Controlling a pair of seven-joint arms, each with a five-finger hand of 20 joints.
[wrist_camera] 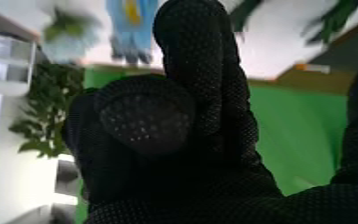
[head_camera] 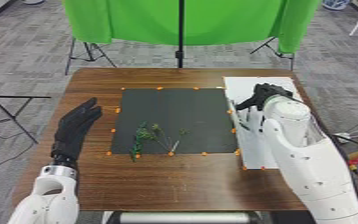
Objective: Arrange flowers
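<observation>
Brown wood forms the rectangular worktop [head_camera: 211, 192], with a flat, dark grey square mat [head_camera: 180, 107] lying near its middle, edged by small orange markers [head_camera: 159, 88]. On the near half of the mat, left of its centre and towards its near edge, lie thin artificial flower stems [head_camera: 165, 142] with small green and yellowish-green heads [head_camera: 145, 132]. They fan out loosely: a dark green leafy stem [head_camera: 137, 146] is on the left, reaching past the mat's near edge, and a thin pale stem [head_camera: 175, 146] is on the right of the bunch. A long white rectangular sheet [head_camera: 242, 84] lies along the right side. Over its far part is the right hand [head_camera: 269, 95], in a black mesh fabric glove; whether it is open or closed, or has hold of anything, I cannot tell. A pale, grey-streaked shape [head_camera: 245, 119] shows just on the near side of it, too unclear to name. To the left of the mat, well apart from the stems, the black-gloved left hand [head_camera: 73, 125] points towards the far side, its fingers straight and mostly together, clamped on nothing. Beyond the far edge hangs a bright green cloth [head_camera: 131, 21].
</observation>
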